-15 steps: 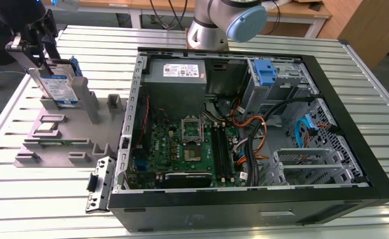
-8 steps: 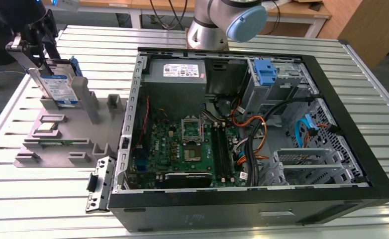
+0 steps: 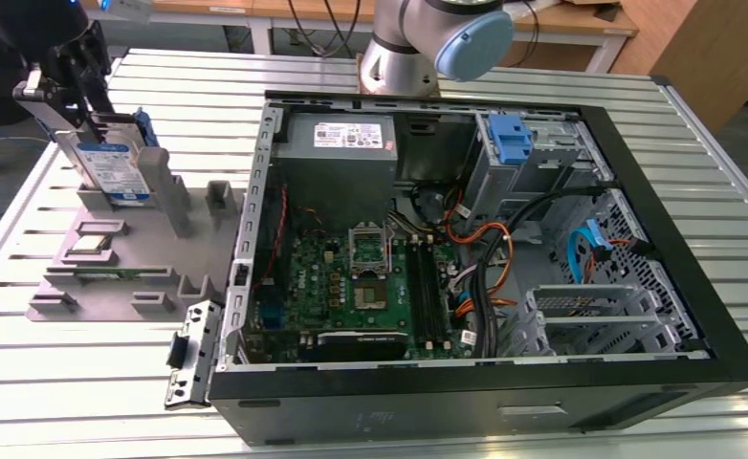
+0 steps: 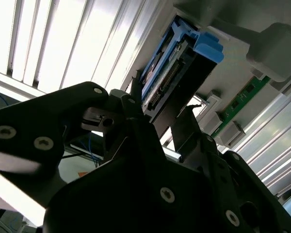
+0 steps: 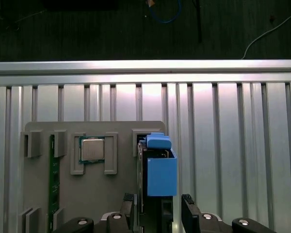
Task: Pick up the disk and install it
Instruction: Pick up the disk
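Item: disk (image 3: 117, 170), standing upright in grey fixture (image 3: 132, 273), upper left of exterior view. Gripper (image 5: 159, 200) straddles it in first wrist view; clamped or not, I cannot tell.

Disk (image 3: 114, 170) upright on tray (image 3: 144, 273) beside case (image 3: 476, 406)

The disk (image 3: 114, 170) is standing on its edge and leaning a little at one end of the grey holder (image 3: 144, 277). It is sitting on the exterior view's left, outside the open computer case (image 3: 680, 287). Its flat silver face is showing a blue-and-white label, and blue plastic rails are running along its sides. In the first wrist view the disk (image 5: 161, 174) is appearing edge-on, with a blue rail facing the camera. In the second wrist view the disk (image 4: 165, 85) is showing its connector end between the blue rails.
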{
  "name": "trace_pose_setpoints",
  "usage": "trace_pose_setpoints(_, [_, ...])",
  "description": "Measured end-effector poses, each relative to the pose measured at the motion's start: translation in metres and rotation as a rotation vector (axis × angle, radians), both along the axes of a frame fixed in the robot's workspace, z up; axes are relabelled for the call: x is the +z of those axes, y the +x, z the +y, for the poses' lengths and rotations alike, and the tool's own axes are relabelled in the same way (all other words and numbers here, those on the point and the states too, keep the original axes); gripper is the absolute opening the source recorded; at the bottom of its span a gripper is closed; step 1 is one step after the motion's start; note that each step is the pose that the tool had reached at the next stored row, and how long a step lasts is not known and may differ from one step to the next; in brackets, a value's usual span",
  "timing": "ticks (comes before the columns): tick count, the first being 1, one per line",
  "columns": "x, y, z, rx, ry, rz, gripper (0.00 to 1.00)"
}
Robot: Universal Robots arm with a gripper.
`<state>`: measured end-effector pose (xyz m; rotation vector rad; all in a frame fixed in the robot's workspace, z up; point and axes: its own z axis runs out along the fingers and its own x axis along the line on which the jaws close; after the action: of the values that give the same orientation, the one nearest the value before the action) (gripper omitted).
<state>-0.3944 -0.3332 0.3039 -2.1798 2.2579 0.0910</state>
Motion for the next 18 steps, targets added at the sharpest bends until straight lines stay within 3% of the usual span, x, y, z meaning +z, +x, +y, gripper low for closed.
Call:
trace_pose_setpoints(6, [-0.0001,0.0,0.0,0.0,0.0,0.0,0.49])
trace_pose_setpoints(7, [-0.0001,0.0,0.0,0.0,0.0,0.0,0.42])
trace_pose_setpoints(18, [-0.0006,0.0,0.0,0.0,0.0001,0.0,0.42])
